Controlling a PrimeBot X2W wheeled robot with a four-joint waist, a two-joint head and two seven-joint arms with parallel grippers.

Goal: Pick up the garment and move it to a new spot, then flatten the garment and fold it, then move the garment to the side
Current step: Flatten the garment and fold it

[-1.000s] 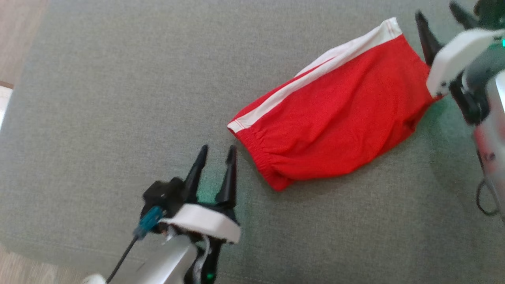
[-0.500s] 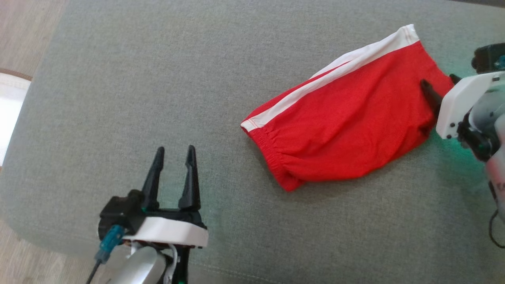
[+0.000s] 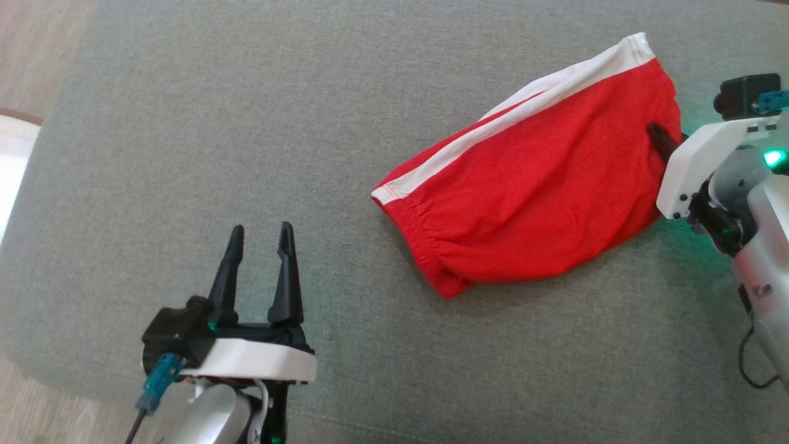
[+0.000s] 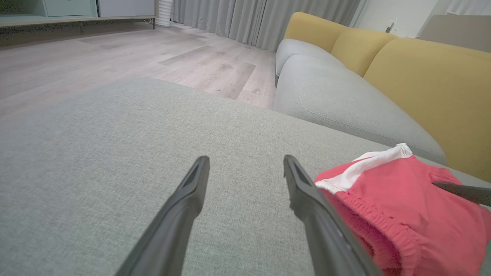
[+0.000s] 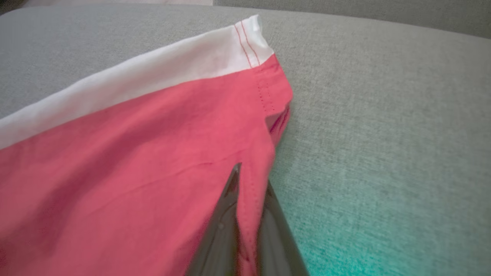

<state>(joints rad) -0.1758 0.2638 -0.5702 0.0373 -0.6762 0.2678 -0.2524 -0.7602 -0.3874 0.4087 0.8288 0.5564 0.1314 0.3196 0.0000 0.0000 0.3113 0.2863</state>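
The garment [image 3: 536,179] is a pair of red shorts with a white side stripe, lying folded on the grey cushion [image 3: 246,123]. My right gripper [image 3: 662,139] is at its right hem, shut on the red fabric edge. In the right wrist view the hem [image 5: 249,199] runs pinched between the two dark fingers [image 5: 224,214]. My left gripper [image 3: 259,237] stands open over bare cushion, left of the elastic waistband [image 3: 419,240] and apart from it. In the left wrist view its fingers [image 4: 307,191] frame the grey fabric, with the shorts [image 4: 395,211] just to the right.
The cushion's left edge drops to a wooden floor [image 3: 31,43]. In the left wrist view a grey and yellow sofa [image 4: 383,76] stands beyond the cushion, with curtains [image 4: 238,19] behind. Bare cushion lies to the left and in front of the shorts.
My right gripper has come in from above the hem and shut on the garment's right edge. The left gripper has drawn back to the lower left, still open. The camera has shifted slightly.
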